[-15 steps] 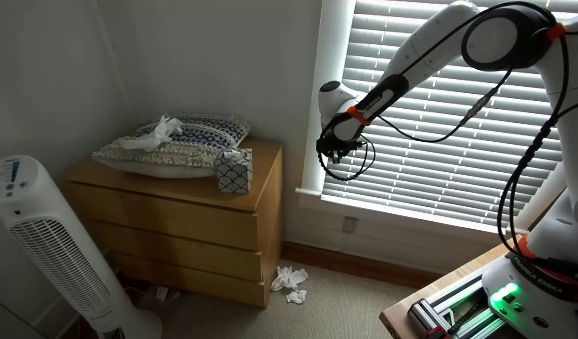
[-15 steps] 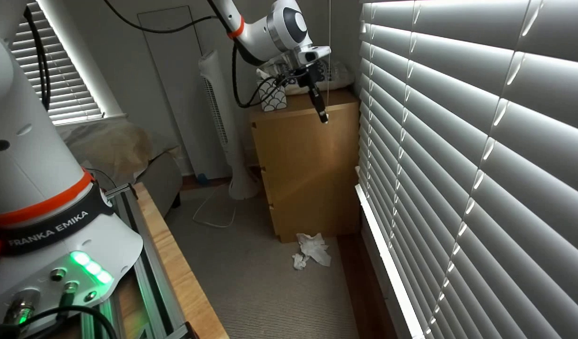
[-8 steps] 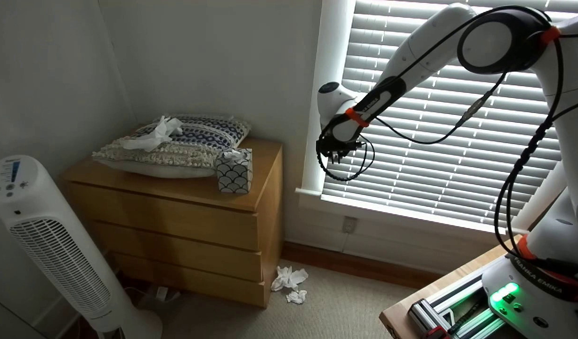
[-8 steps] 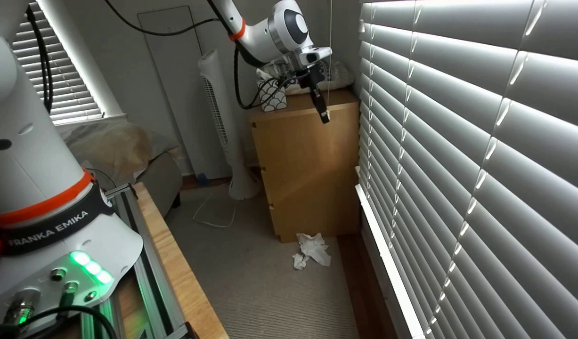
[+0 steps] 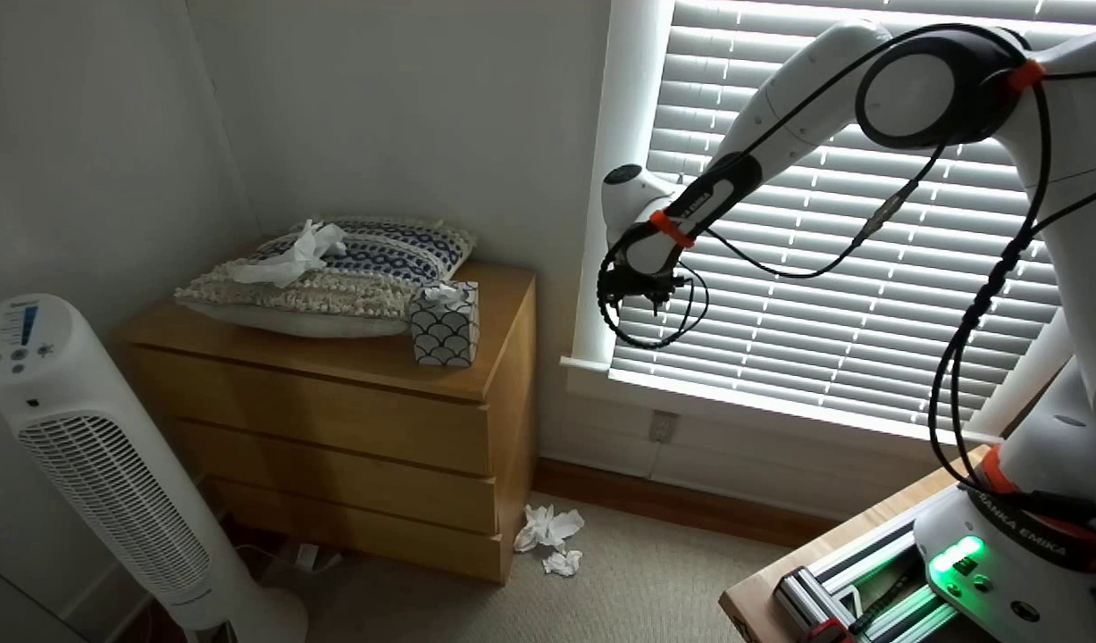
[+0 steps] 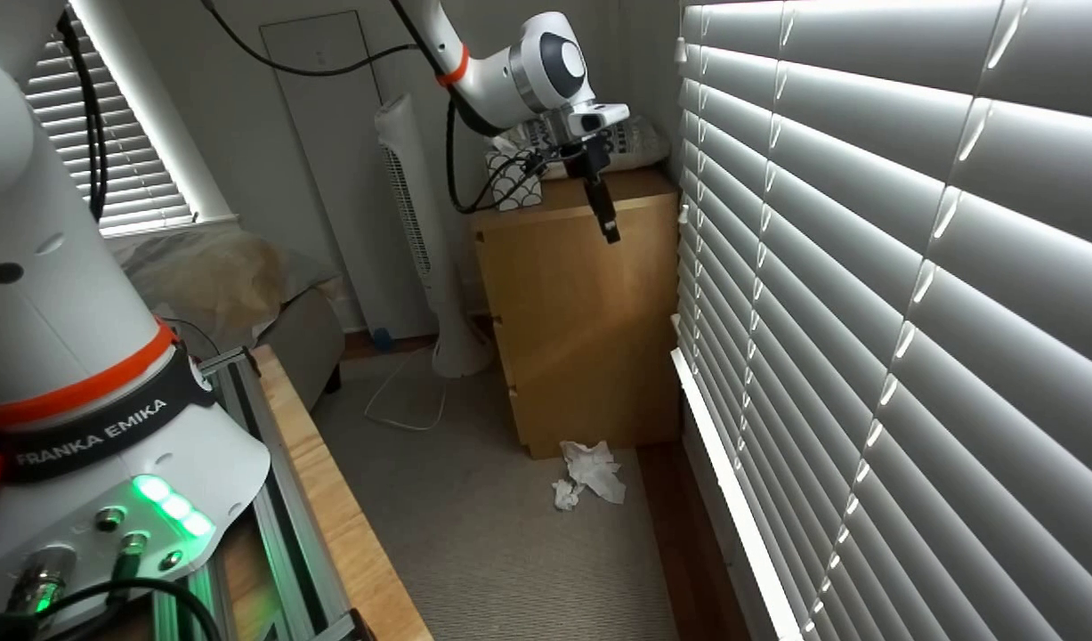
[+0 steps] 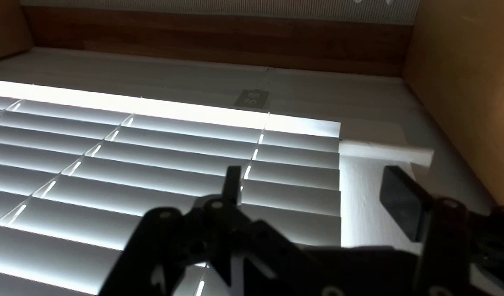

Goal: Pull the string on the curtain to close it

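Observation:
The curtain is a white slatted blind (image 5: 780,339) (image 6: 866,205), lowered over the window with bright bands of light between its slats. In the wrist view its slats (image 7: 165,144) run behind my gripper (image 7: 313,185), whose fingers stand wide apart with nothing between them. An exterior view shows the gripper (image 6: 611,236) in front of the dresser, pointing down, a short way out from the blind. A small white tassel (image 6: 683,214), apparently the string's end, hangs against the blind's far edge, apart from the gripper. The cord above it is too thin to make out.
A wooden dresser (image 5: 333,375) carries a patterned pillow (image 5: 378,250) and a tissue box (image 5: 445,326). Beside it leans a white tower fan (image 5: 110,500). The window sill (image 7: 385,151) juts out below the blind. Crumpled tissues (image 5: 545,529) lie on the floor. Loose cables hang from the arm.
The gripper has opened and let go of the string. The cord that ran up beside the fingers has swung to the blind's edge. The arm has sunk slightly.

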